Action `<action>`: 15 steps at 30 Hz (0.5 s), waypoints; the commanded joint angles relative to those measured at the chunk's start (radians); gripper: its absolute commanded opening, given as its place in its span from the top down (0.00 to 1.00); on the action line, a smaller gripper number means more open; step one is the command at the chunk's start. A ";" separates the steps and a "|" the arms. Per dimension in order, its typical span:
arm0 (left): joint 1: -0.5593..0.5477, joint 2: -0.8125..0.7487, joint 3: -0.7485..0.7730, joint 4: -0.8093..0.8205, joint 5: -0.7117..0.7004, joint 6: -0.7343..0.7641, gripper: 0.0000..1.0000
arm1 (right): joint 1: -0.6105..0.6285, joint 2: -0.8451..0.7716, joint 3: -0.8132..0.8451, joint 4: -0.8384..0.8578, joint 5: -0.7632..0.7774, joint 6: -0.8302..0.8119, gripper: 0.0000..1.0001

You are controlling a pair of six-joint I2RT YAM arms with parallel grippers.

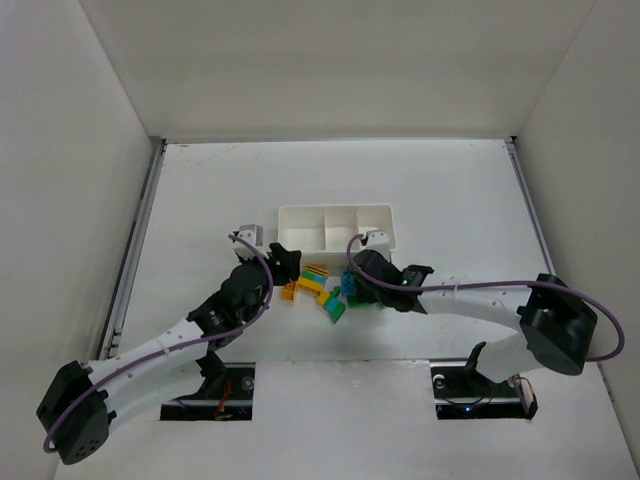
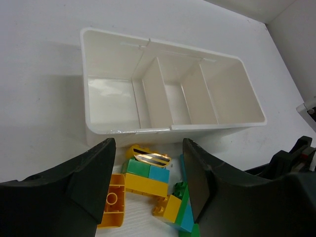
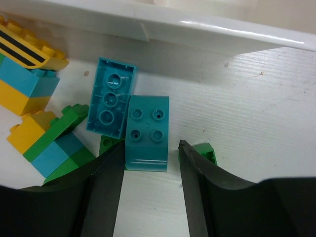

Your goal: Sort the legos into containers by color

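The legos [image 1: 325, 290] are lying heaped just before the empty tray [image 1: 335, 209]; the right gripper [image 3: 150, 148] is gaping astride a teal brick [image 3: 146, 126], seemingly lining up a grasp; the left gripper [image 2: 148, 145] is hovering spread, holding nothing.

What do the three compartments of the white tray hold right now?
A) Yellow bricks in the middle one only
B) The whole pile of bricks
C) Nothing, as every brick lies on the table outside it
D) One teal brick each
C: the left wrist view shows all three compartments of the tray bare, while the bricks lie in a cluster on the table in front of its near wall.
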 commanded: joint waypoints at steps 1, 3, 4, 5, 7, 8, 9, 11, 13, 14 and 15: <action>0.024 -0.007 -0.008 0.074 0.045 -0.009 0.46 | -0.026 0.028 0.015 0.043 -0.015 0.011 0.49; 0.036 0.008 -0.006 0.078 0.055 -0.017 0.46 | -0.032 0.038 0.013 0.043 -0.030 0.011 0.51; 0.044 0.017 -0.003 0.078 0.061 -0.017 0.46 | -0.032 0.036 0.006 0.049 -0.042 0.008 0.52; 0.053 0.023 0.005 0.069 0.069 -0.020 0.46 | -0.033 0.033 0.000 0.057 -0.059 0.002 0.54; 0.056 0.010 0.014 0.037 0.110 -0.044 0.46 | -0.059 0.015 -0.013 0.072 -0.098 -0.032 0.64; 0.067 0.014 0.015 0.054 0.115 -0.046 0.46 | -0.065 0.001 -0.017 0.073 -0.105 -0.046 0.69; 0.085 0.026 0.021 0.065 0.123 -0.046 0.46 | -0.070 -0.022 -0.017 0.069 -0.102 -0.055 0.72; 0.105 0.033 0.025 0.057 0.156 -0.053 0.47 | -0.069 -0.100 -0.013 0.057 -0.057 -0.054 0.73; 0.118 0.025 0.018 0.054 0.186 -0.070 0.47 | -0.069 -0.171 -0.010 0.054 -0.017 -0.051 0.73; 0.121 0.019 0.015 0.052 0.199 -0.083 0.47 | -0.069 -0.200 -0.014 0.054 -0.003 -0.044 0.74; 0.122 0.013 0.014 0.054 0.221 -0.090 0.48 | -0.069 -0.226 -0.020 0.052 0.008 -0.032 0.74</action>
